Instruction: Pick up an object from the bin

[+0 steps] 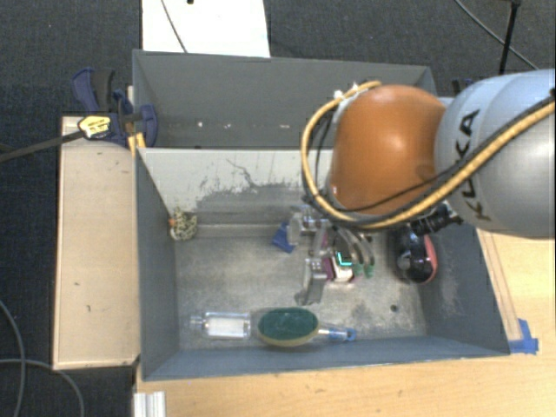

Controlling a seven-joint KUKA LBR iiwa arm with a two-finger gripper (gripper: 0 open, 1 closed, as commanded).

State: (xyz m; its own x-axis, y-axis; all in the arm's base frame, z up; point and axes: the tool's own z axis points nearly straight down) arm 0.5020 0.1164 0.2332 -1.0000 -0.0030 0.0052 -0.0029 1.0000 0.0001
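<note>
Multicoloured scrap (344, 269) on the centre-right floor of the grey bin (156, 268), end effector (323, 278) low over it.
White, purple and green bits show; kind unreadable. The orange cover (382, 146) hides much of the end effector, so apart, together or clamped cannot be told. A small blue piece (281, 238) lies just beside it at camera-left. A black-and-red object (417, 256) at camera-right is half hidden under the arm. Along the near wall lie a clear bottle (221, 326), a green oval pad (287, 327) and a blue-tipped stick (337, 334), partly behind the pad. A tiny patterned thing (182, 225) near the left wall is too small to identify.
</note>
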